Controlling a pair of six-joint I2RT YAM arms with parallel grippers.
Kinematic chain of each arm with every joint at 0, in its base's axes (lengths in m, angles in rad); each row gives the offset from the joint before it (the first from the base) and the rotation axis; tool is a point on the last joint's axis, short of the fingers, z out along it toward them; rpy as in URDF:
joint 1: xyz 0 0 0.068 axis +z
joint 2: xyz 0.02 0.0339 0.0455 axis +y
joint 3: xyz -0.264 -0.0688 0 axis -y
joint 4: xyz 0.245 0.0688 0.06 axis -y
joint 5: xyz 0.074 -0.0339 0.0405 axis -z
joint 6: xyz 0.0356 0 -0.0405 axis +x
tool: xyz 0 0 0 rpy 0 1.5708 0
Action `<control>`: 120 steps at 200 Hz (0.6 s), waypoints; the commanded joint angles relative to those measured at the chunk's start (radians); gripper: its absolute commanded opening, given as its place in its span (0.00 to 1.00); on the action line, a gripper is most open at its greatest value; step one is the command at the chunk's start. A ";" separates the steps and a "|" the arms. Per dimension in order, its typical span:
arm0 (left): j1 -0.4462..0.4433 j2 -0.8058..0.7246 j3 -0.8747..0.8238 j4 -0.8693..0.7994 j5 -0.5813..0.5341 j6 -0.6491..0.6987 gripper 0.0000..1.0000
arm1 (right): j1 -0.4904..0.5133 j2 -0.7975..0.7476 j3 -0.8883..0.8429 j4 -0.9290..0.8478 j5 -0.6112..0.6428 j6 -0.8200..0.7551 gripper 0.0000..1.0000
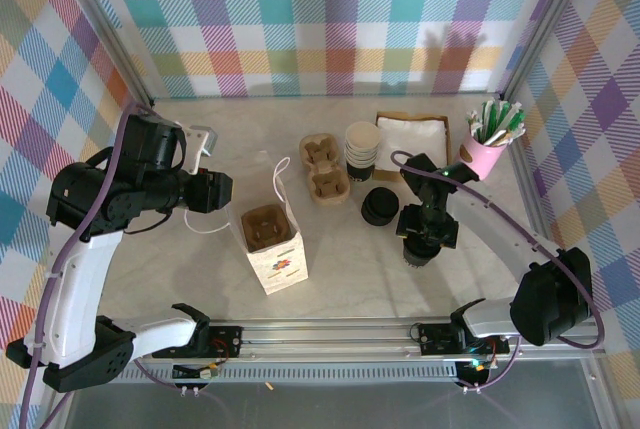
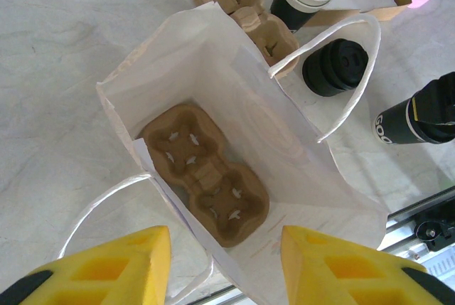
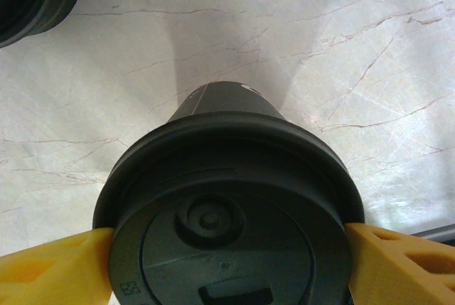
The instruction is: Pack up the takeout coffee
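The takeout coffee [image 3: 227, 198], a dark grey cup under a round black lid, stands on the marble table [image 3: 341, 49] to the right of centre [image 1: 418, 256]. My right gripper [image 3: 227, 262] comes down over it [image 1: 425, 234], shut on it, one yellow finger [image 3: 50, 266] against each side of the lid's rim. The white paper bag [image 2: 234, 70] stands open at front centre [image 1: 278, 254] with a brown cardboard cup carrier [image 2: 206, 173] lying in its bottom. My left gripper [image 2: 226, 262] hovers open above the bag's near edge, beside a handle loop [image 2: 92, 205].
Behind the bag are spare brown carriers [image 1: 325, 169], a stack of lidless cups [image 1: 362, 144] and a low stack of black lids [image 1: 379, 205]. A box of white napkins [image 1: 412, 134] and a pink cup of stirrers [image 1: 487, 149] sit at the back right.
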 commanded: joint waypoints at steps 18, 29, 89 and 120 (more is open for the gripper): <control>0.010 -0.025 0.001 0.004 -0.004 0.006 0.45 | 0.008 -0.001 -0.019 -0.071 -0.001 -0.024 0.83; 0.008 -0.023 -0.001 0.005 -0.005 0.005 0.45 | 0.008 -0.001 -0.023 -0.070 -0.007 -0.038 0.83; 0.009 -0.023 -0.007 0.009 -0.006 0.005 0.45 | 0.006 0.009 -0.053 -0.052 -0.028 -0.058 0.77; 0.009 -0.024 0.003 -0.011 -0.029 -0.004 0.45 | 0.006 0.015 -0.068 -0.069 -0.037 -0.022 0.75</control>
